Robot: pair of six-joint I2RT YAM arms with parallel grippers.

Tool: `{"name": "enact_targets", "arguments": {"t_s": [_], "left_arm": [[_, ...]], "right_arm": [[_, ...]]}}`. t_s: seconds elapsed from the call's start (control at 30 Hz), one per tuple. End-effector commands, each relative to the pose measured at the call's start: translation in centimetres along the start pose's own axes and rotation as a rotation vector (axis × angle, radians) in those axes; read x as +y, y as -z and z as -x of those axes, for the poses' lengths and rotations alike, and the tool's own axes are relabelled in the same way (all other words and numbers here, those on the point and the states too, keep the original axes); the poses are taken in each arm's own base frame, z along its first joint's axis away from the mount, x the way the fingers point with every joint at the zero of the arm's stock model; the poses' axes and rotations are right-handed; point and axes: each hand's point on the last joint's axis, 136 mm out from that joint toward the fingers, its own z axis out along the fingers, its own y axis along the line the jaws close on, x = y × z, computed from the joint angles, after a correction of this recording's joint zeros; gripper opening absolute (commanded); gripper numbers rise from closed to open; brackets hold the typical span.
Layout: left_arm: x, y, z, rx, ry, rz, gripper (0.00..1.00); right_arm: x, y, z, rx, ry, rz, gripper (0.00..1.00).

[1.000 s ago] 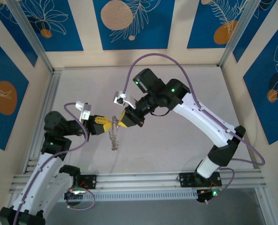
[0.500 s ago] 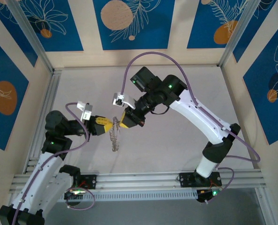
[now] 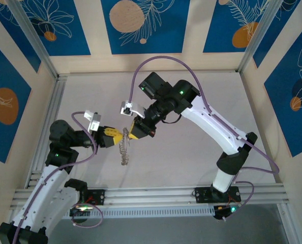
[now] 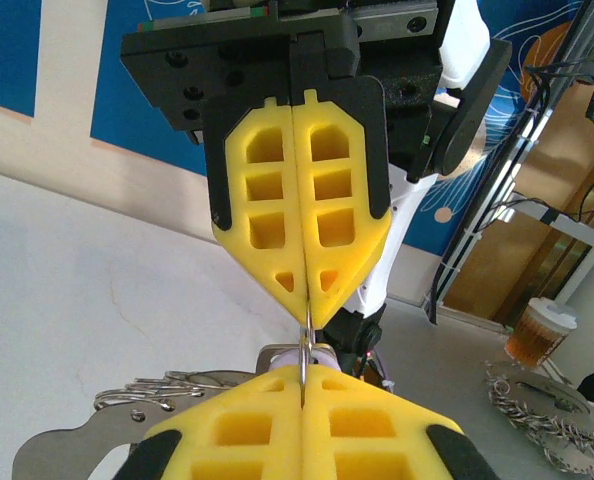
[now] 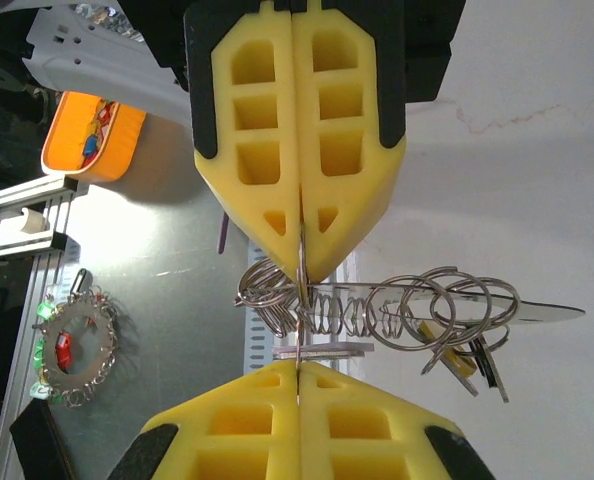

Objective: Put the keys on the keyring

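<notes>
The right gripper [image 3: 132, 132] has stayed in place, close to the left gripper [image 3: 118, 136]. Both sets of jaws are pinched shut, tip to tip, on the silvery coiled-ring keyring [image 3: 124, 149]. It is held between them mid-frame, its length trailing toward the lower edge.

Left yellow-padded gripper [image 3: 120, 136] and right yellow-padded gripper [image 3: 128, 134] meet tip to tip above the grey table [image 3: 191, 152], silvery coiled-wire keyring [image 3: 123, 151] between them.
</notes>
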Motion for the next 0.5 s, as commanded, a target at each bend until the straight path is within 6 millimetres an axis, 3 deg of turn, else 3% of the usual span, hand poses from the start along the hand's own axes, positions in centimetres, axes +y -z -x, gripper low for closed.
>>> {"name": "enact_targets", "arguments": {"t_s": [0.0, 0.47], "left_arm": [[-1.48, -0.13, 0.85, 0.001, -0.065, -0.046, 0.0], [-1.52, -0.18, 0.8, 0.003, -0.063, -0.048, 0.0]], "right_arm": [[0.72, -0.16, 0.11, 0.008, 0.011, 0.029, 0.0], [0.67, -0.43, 0.18, 0.009, 0.016, 0.033, 0.0]]}}
